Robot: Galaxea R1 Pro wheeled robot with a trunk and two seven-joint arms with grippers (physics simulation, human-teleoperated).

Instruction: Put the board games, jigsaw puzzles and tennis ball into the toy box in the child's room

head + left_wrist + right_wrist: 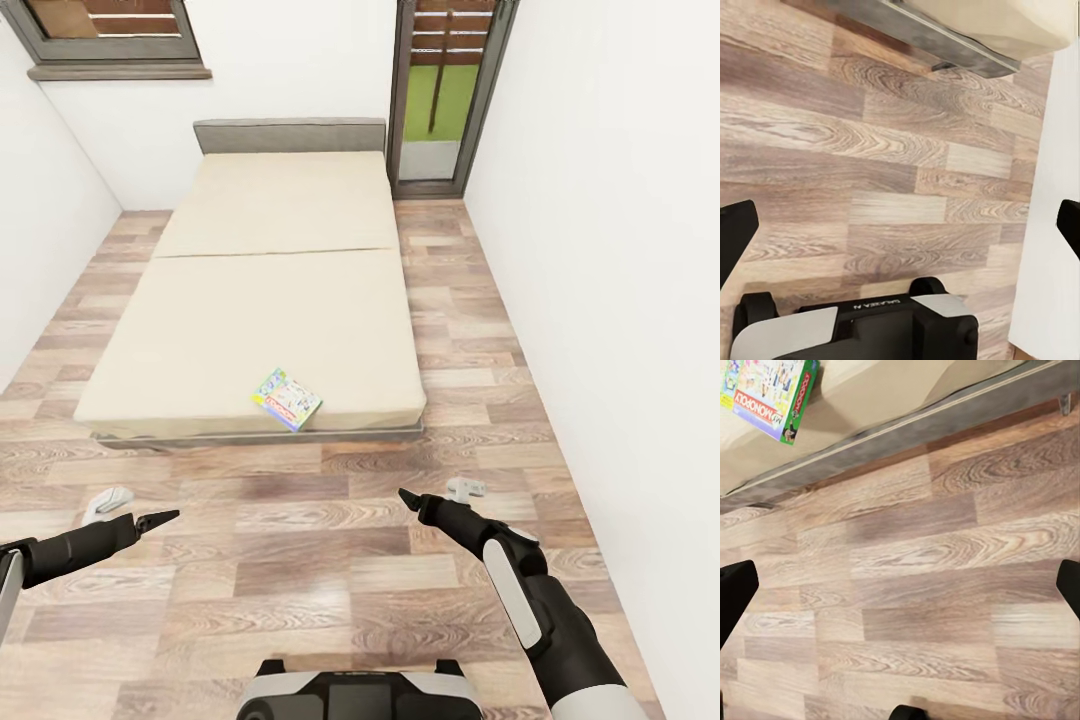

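Bright, even, flat rendered light covers the room. The bed (250, 310) casts only a thin soft shadow on the floor (300, 570) along its near edge, and there is no glare. The head view bends walls outward toward its corners. Wood grain looks slightly smeared, perhaps from compression, and the board game (766, 394) print stays readable.

A low bed (270, 290) with a cream mattress stands on the wood-plank floor (330, 560). One colourful board game (287, 399) lies flat near its near edge, right of middle.
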